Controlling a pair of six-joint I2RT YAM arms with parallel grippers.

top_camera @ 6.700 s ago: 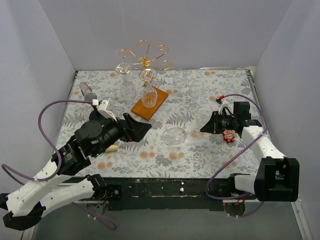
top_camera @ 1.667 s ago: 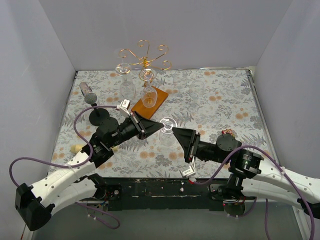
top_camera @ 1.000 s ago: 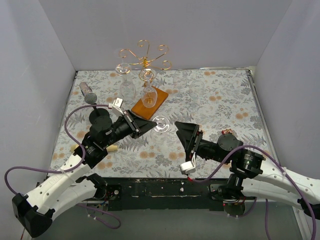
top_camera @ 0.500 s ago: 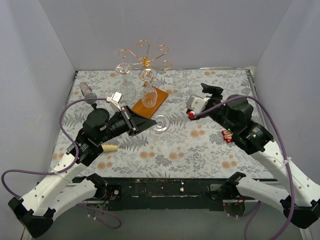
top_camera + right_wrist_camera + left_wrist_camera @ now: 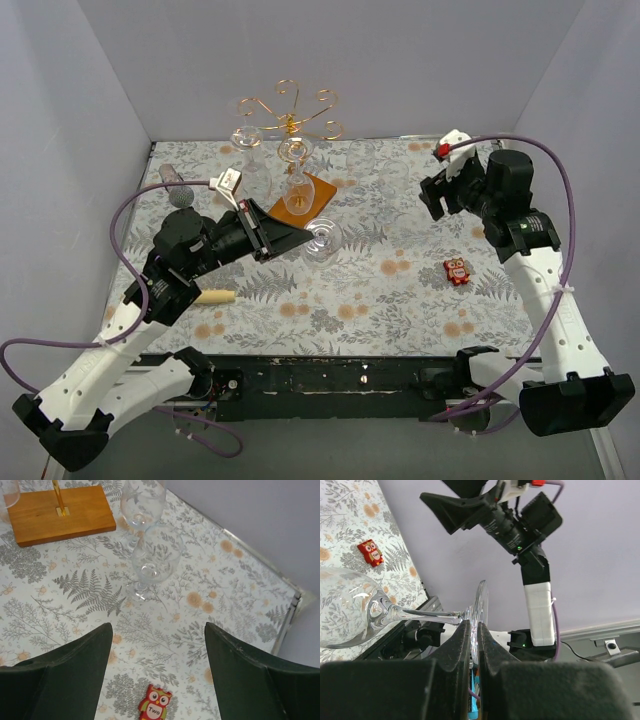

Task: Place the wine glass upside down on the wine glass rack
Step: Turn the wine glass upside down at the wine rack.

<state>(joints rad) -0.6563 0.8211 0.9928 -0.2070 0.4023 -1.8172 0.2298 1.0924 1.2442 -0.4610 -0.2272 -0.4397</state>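
Left gripper (image 5: 471, 630) is clamping shut on the foot of the wine glass (image 5: 350, 610); the left wrist view and the top view are showing this pinch. In the left wrist view the stem is lying level, bowl pointing to 9 o'clock. From above, the glass is sitting at 5 o'clock of the wine glass rack (image 5: 290, 120). Right gripper (image 5: 157, 630) is gaping wide, holding nothing.

The worktop (image 5: 400, 290) wears a white cloth printed with grey ferns and pale orange blossoms. The wine glass rack (image 5: 288, 110) is copper-gold wire on an orange-brown wooden base (image 5: 300, 205). The wine glass (image 5: 322, 238) is clear. A small owl figure (image 5: 457, 270) is red. Walls (image 5: 330, 60) are pale lilac-grey.
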